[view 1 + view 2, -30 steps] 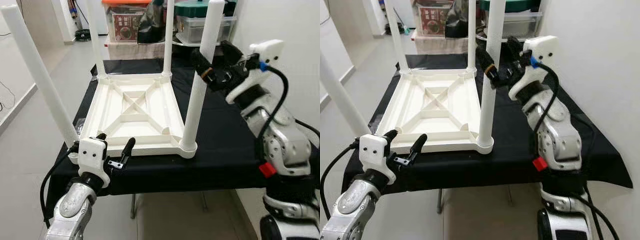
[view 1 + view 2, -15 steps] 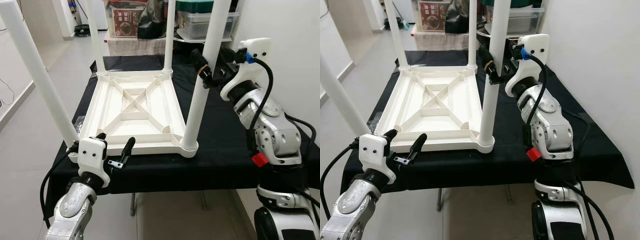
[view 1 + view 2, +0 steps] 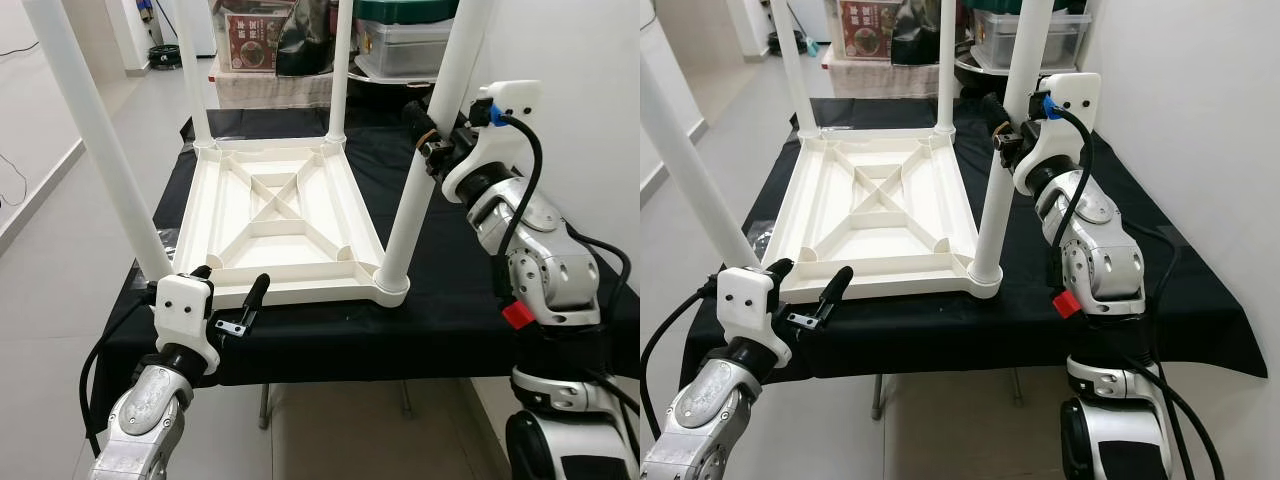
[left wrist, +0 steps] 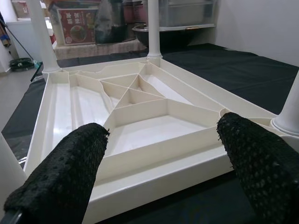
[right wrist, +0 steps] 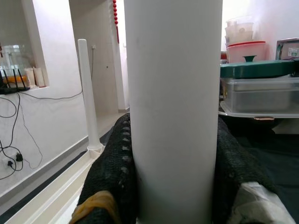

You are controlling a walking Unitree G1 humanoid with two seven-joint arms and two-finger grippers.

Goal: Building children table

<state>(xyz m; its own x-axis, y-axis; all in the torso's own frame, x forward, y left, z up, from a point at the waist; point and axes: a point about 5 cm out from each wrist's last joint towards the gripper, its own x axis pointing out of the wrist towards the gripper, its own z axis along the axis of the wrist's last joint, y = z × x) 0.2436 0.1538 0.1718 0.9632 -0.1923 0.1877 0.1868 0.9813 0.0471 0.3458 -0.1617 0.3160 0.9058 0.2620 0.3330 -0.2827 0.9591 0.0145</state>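
Head views: a white plastic children's table (image 3: pixel 275 215) lies upside down, ribbed underside up, on the black-clothed worktop (image 3: pixel 470 290). The right gripper (image 3: pixel 432 150) has its fingers clamped round the smooth round near-right leg (image 3: pixel 425 170); leg tops are cut off.

Left wrist view: the left gripper (image 4: pixel 163 163), textured fingers (image 4: pixel 60 177) spread wide and empty, faces the tabletop's near edge.

Right wrist view: the leg sits between both fingers (image 5: pixel 112 177).

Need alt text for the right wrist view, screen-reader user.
The right claw is clamped around a thick white table leg, with a black finger pressed on each side. Behind it stands another white leg in a corner of the upturned white tabletop, and a clear storage box with a green lid sits in the background.
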